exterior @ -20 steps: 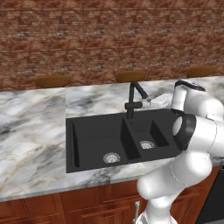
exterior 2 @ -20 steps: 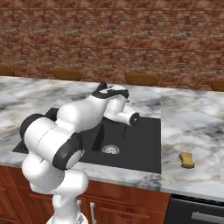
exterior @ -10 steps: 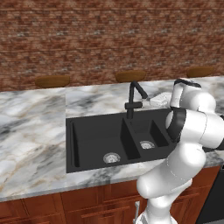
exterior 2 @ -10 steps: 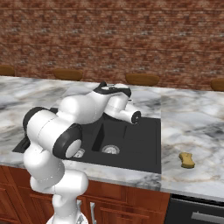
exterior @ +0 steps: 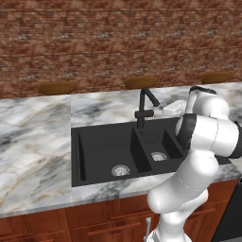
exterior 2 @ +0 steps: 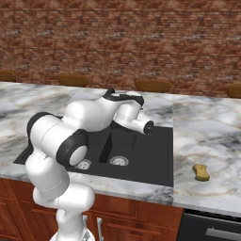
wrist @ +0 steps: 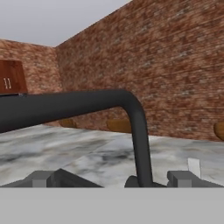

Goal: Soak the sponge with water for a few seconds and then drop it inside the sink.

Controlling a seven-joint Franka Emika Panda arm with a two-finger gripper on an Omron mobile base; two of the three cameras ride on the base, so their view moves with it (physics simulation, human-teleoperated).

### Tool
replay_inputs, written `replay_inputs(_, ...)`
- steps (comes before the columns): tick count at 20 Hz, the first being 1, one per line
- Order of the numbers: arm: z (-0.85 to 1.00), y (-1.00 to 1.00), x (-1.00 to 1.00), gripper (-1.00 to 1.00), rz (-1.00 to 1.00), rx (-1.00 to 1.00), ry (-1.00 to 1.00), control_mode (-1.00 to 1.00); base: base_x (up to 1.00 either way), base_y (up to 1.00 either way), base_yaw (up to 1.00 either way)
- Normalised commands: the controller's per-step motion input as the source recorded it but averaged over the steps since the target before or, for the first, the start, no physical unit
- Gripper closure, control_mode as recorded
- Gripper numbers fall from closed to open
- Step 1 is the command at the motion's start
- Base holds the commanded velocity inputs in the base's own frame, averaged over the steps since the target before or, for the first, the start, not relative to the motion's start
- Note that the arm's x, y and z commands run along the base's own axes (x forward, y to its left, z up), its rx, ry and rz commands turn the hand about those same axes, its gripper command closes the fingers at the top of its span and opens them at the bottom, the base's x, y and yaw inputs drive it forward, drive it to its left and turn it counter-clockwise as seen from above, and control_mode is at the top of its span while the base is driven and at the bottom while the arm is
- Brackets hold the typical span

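The gripper [wrist: 113,178] is hovering at the black faucet [wrist: 138,131], its fingertips spread wide and holding nothing, the curved spout passing between them; the sponge [exterior 2: 201,172] is lying on the marble counter [exterior 2: 207,141] to the right of the sink [exterior 2: 155,155], well apart from the hand; no water is running; the arm is best nudging the faucet handle squarely before fetching the sponge.
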Motion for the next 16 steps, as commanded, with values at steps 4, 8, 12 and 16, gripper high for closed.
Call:
replay_inputs(4, -0.08, 0.13, 0.00, -1.00, 0.00, 0.00, 0.00, -1.00, 0.00, 0.00, 0.00)
replay_inputs(8, -0.18, 0.16, 0.00, -1.00, 0.00, 0.00, 0.00, -1.00, 0.00, 0.00, 0.00)
replay_inputs(12, -0.17, 0.08, 0.06, -1.00, 0.00, 0.00, 0.00, -1.00, 0.00, 0.00, 0.00)
replay_inputs(16, -0.09, 0.00, 0.08, -1.00, 0.00, 0.00, 0.00, -1.00, 0.00, 0.00, 0.00)
